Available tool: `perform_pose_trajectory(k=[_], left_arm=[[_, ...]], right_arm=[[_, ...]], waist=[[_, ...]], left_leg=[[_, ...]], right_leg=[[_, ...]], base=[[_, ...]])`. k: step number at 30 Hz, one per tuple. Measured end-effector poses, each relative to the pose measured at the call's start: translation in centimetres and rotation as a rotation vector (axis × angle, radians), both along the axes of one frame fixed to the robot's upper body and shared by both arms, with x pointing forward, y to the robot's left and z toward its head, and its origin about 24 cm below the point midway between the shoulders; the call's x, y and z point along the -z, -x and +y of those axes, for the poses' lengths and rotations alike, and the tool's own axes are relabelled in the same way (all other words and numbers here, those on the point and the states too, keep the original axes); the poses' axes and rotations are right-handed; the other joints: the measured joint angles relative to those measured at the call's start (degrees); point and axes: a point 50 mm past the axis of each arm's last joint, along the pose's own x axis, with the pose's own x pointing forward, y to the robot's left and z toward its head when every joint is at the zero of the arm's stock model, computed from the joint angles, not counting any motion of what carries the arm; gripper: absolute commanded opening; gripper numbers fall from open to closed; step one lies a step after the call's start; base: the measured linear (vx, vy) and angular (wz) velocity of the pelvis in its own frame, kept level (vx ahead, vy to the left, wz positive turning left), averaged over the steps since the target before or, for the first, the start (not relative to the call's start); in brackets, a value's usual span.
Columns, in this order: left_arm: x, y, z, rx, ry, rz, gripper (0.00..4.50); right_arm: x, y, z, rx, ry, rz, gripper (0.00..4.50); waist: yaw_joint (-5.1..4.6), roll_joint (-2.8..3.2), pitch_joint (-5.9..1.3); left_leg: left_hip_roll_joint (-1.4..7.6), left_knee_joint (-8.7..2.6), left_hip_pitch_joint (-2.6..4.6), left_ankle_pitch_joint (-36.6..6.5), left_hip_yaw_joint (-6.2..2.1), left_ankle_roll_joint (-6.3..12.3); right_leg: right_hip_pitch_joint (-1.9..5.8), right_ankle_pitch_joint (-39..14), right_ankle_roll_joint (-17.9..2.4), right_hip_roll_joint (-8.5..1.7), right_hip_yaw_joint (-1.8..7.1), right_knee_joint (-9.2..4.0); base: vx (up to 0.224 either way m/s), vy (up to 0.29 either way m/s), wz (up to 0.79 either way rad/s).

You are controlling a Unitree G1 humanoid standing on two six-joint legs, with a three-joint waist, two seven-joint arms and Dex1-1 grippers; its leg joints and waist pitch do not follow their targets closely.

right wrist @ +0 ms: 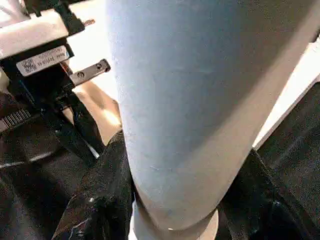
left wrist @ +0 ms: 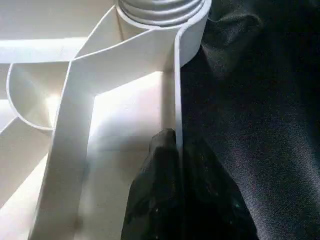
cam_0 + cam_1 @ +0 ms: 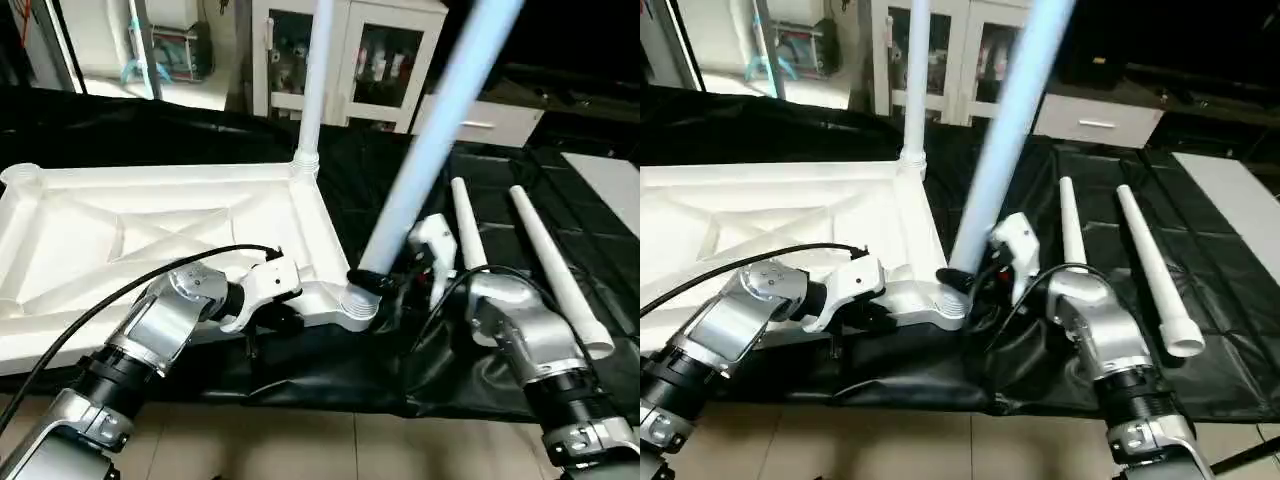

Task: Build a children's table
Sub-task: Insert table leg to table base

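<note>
**Leg held at near corner socket, tabletop upside down on black sheet**

Nearest: left tool pinched tight on the tabletop's near rim, beside the near right corner socket. In the left wrist view the black fingers sit one on each side of the thin rim wall; tips partly hidden by the wall. The right tool is clamped round the foot of a leaning leg, right at that socket. Right wrist view: black fingers hug both sides of the tube, finger bases cut off. Can't tell if the leg's thread is seated; the joint is hidden by the tool. Leg top runs out of frame.

Tabletop lies ribbed side up on the black sheet covering the desk, toward its left side; the left end is cropped in the right eye view. X-brace ribs visible; the pockets between the ribs hold nothing.

Farther: an upright leg stands in the far right corner socket, top cut off. Two loose legs lie on the sheet right of the tabletop, near each other, not touching.

Back: white cabinet with glass doors, contents too blurred to name.
</note>
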Motion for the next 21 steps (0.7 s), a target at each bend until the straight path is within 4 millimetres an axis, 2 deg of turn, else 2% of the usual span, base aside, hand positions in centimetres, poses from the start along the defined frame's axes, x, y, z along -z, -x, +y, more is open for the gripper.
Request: perform_pose_trajectory(k=[6,16,21], left_arm=[[-0.01,0.01,0.07,0.002,-0.002,0.002,0.0],[-0.02,0.0,0.22,-0.002,-0.006,0.002,0.0],[0.06,0.0,-0.01,-0.01,0.001,0.005,0.0]], right_arm=[[0.04,0.02,0.06,-0.005,-0.003,0.0,1.86],[0.21,0.09,0.03,-0.002,-0.008,-0.008,1.86],[0.34,0.15,0.07,0.016,-0.02,-0.014,1.86]], waist=[[-0.69,-0.12,-0.08],[-0.91,-0.09,-0.06],[-1.0,-0.05,-0.09]], left_leg=[[-0.03,-0.07,-0.01,0.0,-0.03,0.0],[-0.06,-0.18,-0.03,0.0,-0.07,0.0],[-0.14,-0.67,0.0,0.0,-0.07,0.0]], right_leg=[[0.01,0.0,0.0,0.0,0.0,-0.11],[0.0,-0.01,0.01,0.0,-0.03,-0.28],[0.17,0.0,0.0,0.01,-0.08,-0.86]], base=[[0.0,0.0,0.0],[0.0,0.0,0.0],[0.0,0.0,0.0]])
